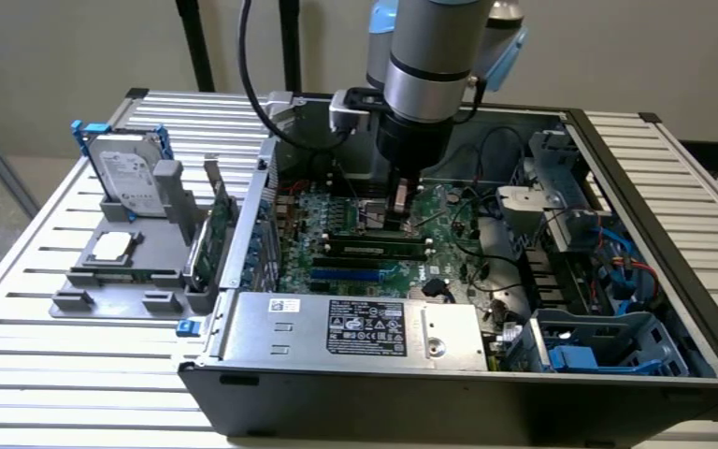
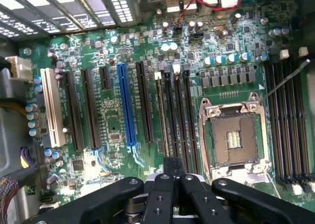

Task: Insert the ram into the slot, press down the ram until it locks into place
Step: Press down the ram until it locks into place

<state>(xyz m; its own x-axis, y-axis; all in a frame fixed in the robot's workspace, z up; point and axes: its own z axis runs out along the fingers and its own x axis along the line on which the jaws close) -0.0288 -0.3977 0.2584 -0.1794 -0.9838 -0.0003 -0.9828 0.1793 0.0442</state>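
Note:
My gripper hangs low inside the open computer case, just over the motherboard. In the wrist view its two black fingers are pressed together, shut, with nothing green between them. Their tip sits over the near end of a group of long black slots. A thin stick seen edge-on, the ram, stands in the slot beside the tip. In the exterior view the ram is a long green strip lying along the slots, just in front of the gripper. I cannot tell whether the tip touches it.
An open CPU socket lies beside the slots, with more black slots past it and a blue socket on the other side. The power supply and cables crowd the case. A grey holder carries a hard drive and an expansion card.

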